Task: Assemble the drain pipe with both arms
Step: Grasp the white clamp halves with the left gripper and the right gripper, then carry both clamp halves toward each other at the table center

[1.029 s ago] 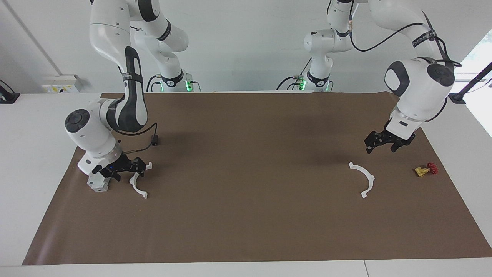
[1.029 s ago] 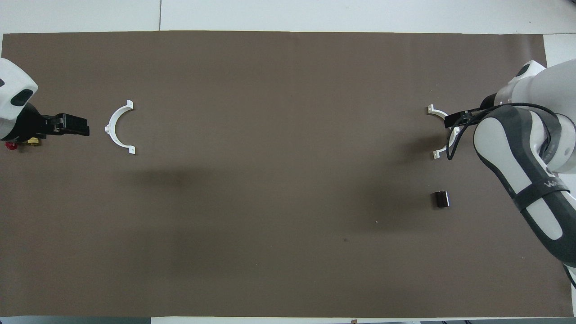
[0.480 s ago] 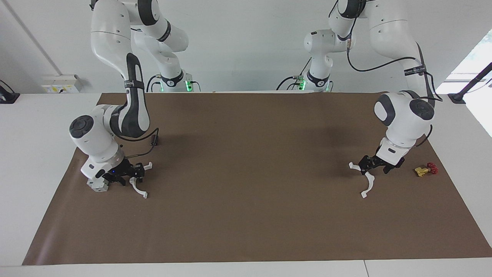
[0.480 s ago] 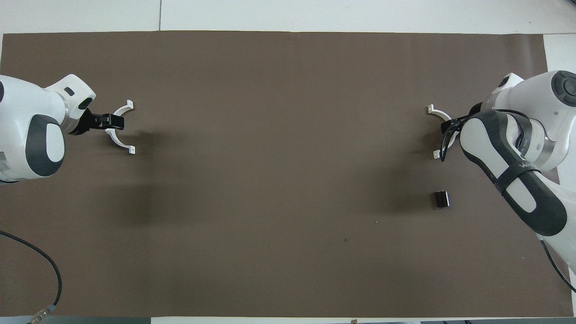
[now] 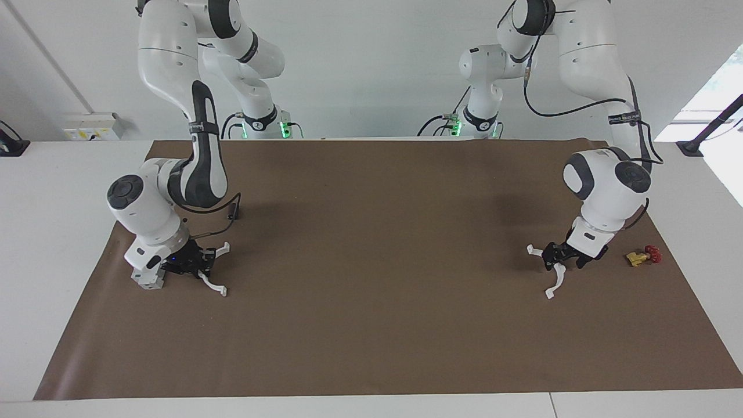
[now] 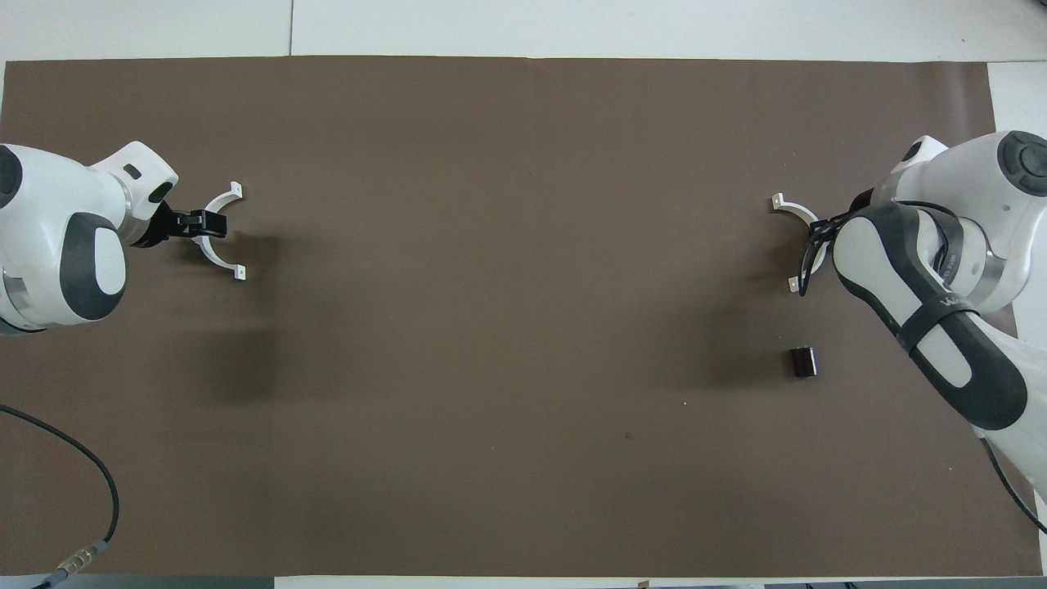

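Note:
The drain pipe lies as two white half-rings on the brown mat. One half-ring is toward the right arm's end, and my right gripper is shut on its arc, low at the mat. My own arm hides that gripper in the overhead view. The other half-ring is toward the left arm's end. My left gripper is down at its arc, open, with a finger on each side of it.
A grey boxy block sits right beside the right gripper. A small yellow-and-red valve lies beside the left gripper, toward the mat's end. A small black block rests nearer to the robots than the right arm's half-ring.
The left gripper came down from the air onto its half-ring. The right gripper closed on its half-ring, which shifted slightly.

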Controlling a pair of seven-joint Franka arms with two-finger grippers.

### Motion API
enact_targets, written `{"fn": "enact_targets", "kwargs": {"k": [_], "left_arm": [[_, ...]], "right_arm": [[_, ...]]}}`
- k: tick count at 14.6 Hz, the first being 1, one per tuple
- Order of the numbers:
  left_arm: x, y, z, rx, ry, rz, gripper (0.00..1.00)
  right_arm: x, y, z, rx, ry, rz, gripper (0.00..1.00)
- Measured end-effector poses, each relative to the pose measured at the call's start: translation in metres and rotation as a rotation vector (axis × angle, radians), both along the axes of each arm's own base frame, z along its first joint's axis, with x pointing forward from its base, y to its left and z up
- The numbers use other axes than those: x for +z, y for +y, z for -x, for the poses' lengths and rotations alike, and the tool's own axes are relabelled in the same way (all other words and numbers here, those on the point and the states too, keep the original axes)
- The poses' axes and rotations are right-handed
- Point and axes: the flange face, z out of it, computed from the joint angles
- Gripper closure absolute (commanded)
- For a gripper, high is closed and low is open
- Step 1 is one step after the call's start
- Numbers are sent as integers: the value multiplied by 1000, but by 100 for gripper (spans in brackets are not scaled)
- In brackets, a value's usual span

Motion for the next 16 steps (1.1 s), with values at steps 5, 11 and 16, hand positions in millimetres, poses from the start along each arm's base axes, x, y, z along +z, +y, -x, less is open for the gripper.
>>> {"fn": "enact_targets", "kwargs": {"k": [5, 11, 16], "left_arm": [[-9, 0, 4, -5, -25, -1, 100], [-7, -1, 4, -6, -47, -2, 100], [23, -1, 5, -5, -83, -4, 100]], "right_arm": [[77, 90, -31, -16, 78, -34, 100], [109, 342, -6, -103, 46, -29, 98], [38, 370, 6, -93, 22, -9, 95]]}}
